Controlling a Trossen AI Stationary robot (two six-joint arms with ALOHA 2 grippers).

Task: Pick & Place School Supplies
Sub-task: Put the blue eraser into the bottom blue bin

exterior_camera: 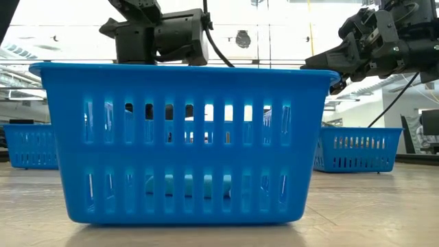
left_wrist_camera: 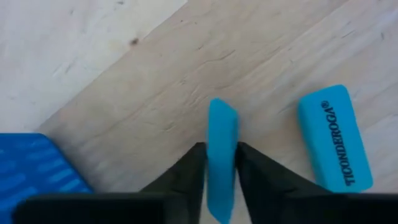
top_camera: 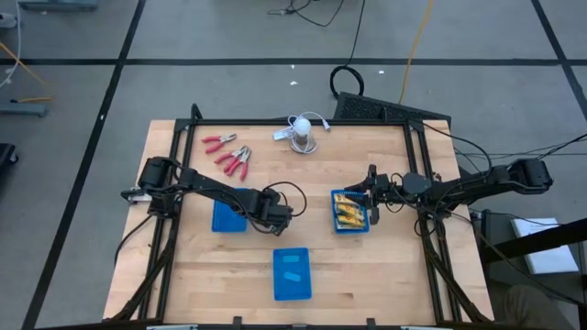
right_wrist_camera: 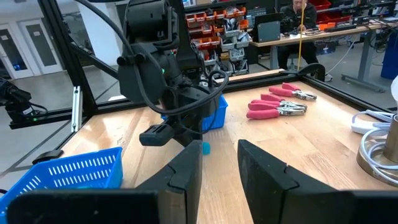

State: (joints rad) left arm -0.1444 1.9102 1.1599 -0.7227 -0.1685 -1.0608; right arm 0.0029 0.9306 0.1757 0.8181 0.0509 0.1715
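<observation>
Item: blue eraser [left_wrist_camera: 222, 155], stood on edge on the desk [left_wrist_camera: 124, 93], pinched by my left gripper [left_wrist_camera: 221, 163] beside a second eraser [left_wrist_camera: 334, 138]. Right gripper [right_wrist_camera: 219, 163] partly open, idle above the yellow-box basket [top_camera: 349, 223]. Risk: narrow-edge hold may twist or slip on lifting.

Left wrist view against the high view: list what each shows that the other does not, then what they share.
Only the left wrist view: the left gripper shut on a light-blue eraser standing on edge, a second eraser lying flat beside it, apart from it.

Only the high view: the red-handled pliers, the tray of yellow boxes under the right gripper, the front tray, the white round object.

Both: the wooden table and the blue tray next to the left gripper.
</observation>
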